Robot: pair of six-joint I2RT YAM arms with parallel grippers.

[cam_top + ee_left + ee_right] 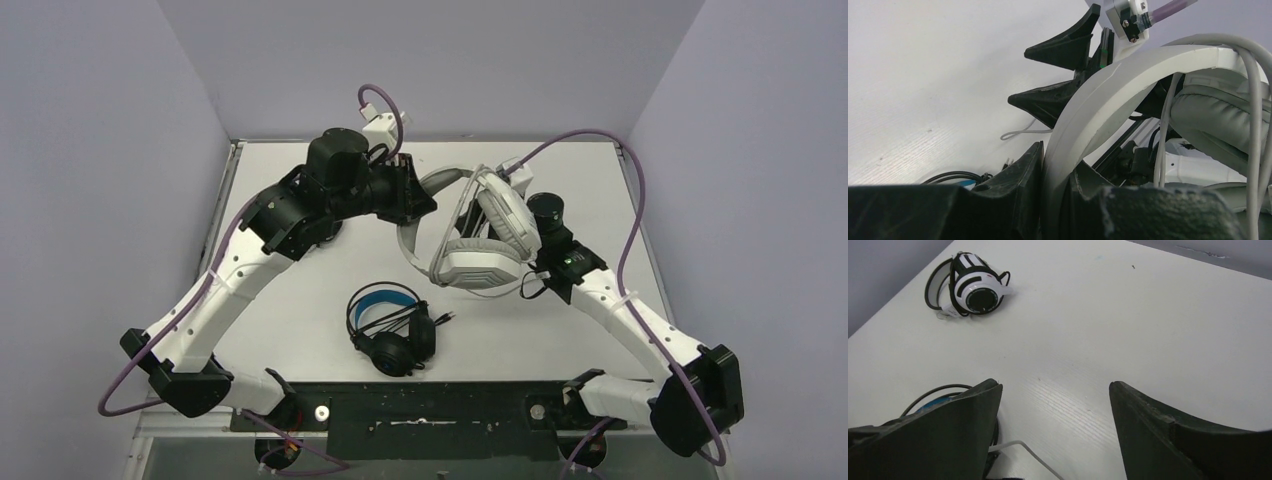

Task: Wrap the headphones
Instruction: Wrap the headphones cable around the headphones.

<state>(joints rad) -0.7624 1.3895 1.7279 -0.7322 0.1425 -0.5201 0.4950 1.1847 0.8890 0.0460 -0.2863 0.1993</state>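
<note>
Right wrist view alone fully shows the black-centred white headset [970,287]. The right gripper [1054,390] has its jaws apart; the left gripper [1055,167] clamps the pale headset [1108,95] by its headband.

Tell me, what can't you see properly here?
- Top view: only an edge of the black-centred white headset shows; the left arm covers the rest.
- Top view: the right tool sits hidden behind the grey headset.
- Right wrist view: the black headset is mostly behind a tool finger.
- Left wrist view: the grey headset's ear pad runs off the right edge.
</note>
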